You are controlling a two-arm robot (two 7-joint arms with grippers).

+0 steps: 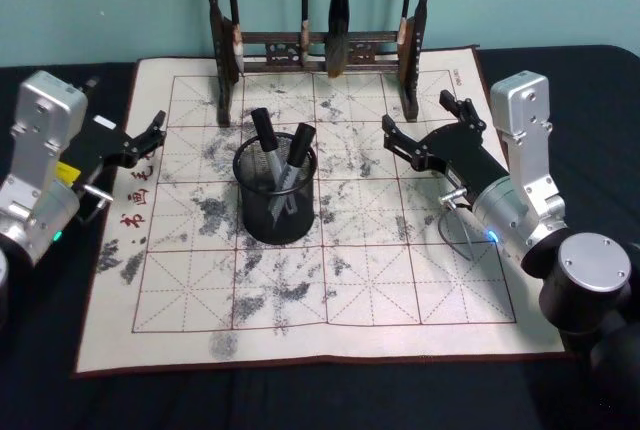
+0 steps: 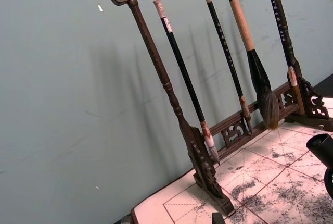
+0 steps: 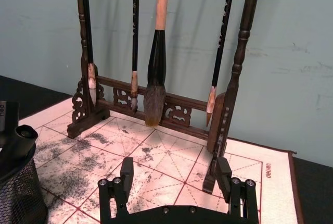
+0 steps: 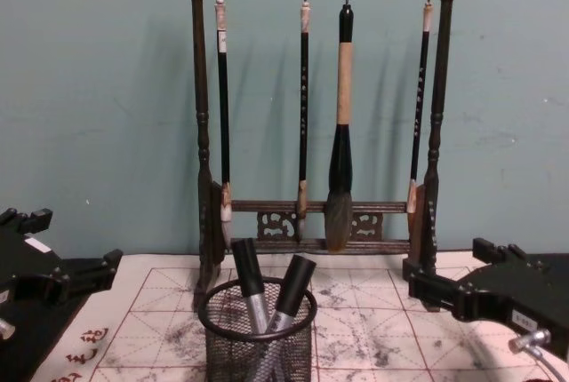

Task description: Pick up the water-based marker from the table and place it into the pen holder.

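Your right pincer (image 1: 418, 128) hangs over the right part of the mat, near the right foot of the brush rack (image 1: 320, 50), with its fingers spread wide and nothing between them; the right wrist view shows both fingertips (image 3: 126, 169) apart over bare grid squares. Your left pincer (image 1: 150, 135) sits at the mat's left edge, beside the red characters, also parted and empty.

You have two water-based markers (image 1: 268, 145) standing in the pen holder (image 1: 275, 195), which rests on the calligraphy mat (image 1: 400, 280) a little left of centre on the dark counter (image 1: 300, 395). Each marker has its long axis steeply upright, black cap up: one tips its cap toward the left, the other (image 1: 298, 155) toward the right, so their lower ends meet inside the mesh. In the chest view the caps (image 4: 249, 266) rise above the rim.
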